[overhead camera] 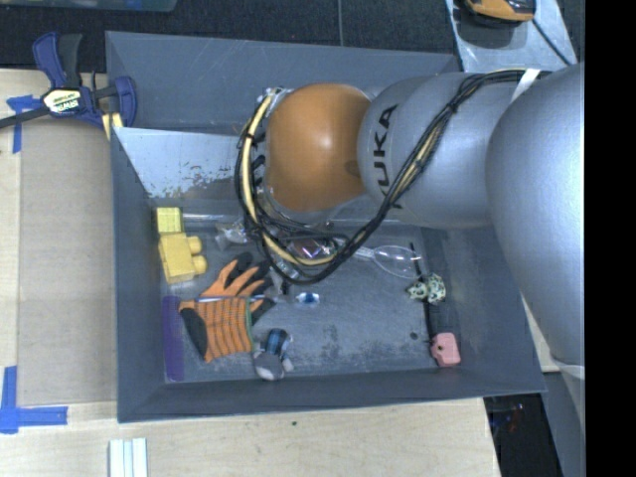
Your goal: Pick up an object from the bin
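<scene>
My gripper [276,272] reaches down beneath the arm's orange dome at the bin's centre-left, largely hidden by cables. Just left of and below it lies an orange and black work glove [227,311], its fingertips pointing towards the gripper. A small blue piece [308,297] rests on the floor just to the gripper's right. A little further down sits a small blue and grey object [270,350]. Clear safety glasses [393,258] lie to the right of the gripper.
Yellow blocks [179,246] sit by the left wall, with a purple strip [172,341] below them. At the right are a small speckled lump [427,288] and a black stick [433,316] ending in a pink eraser-like block [445,349]. The arm covers the bin's upper right.
</scene>
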Robot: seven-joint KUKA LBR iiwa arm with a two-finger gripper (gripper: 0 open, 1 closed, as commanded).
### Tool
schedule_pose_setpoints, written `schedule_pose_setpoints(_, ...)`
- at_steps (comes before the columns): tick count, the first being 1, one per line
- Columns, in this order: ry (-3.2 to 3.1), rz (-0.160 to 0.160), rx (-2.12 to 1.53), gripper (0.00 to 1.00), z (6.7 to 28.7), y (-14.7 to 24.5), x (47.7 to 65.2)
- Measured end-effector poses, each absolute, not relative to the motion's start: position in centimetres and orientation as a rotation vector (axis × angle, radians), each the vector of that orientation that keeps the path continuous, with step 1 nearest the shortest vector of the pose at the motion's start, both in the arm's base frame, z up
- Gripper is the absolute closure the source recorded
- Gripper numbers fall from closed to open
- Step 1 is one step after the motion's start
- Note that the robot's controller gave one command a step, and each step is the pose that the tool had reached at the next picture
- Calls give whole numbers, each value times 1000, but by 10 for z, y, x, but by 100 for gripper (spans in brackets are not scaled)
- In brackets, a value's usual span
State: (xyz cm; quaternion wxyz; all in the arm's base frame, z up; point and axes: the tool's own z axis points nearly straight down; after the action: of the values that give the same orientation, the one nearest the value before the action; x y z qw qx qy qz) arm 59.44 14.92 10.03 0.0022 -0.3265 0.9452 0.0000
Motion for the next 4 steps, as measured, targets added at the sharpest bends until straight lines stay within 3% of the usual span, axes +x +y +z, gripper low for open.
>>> schedule_pose_setpoints(1, 2891, -4, -1202, 0, 72, 144, 606)
schedule_pose_setpoints(2, 2873, -1, -1239, 100, 72, 151, 600)
schedule_pose_setpoints(4, 2872, 0, -1236, 100, 76, 151, 600)
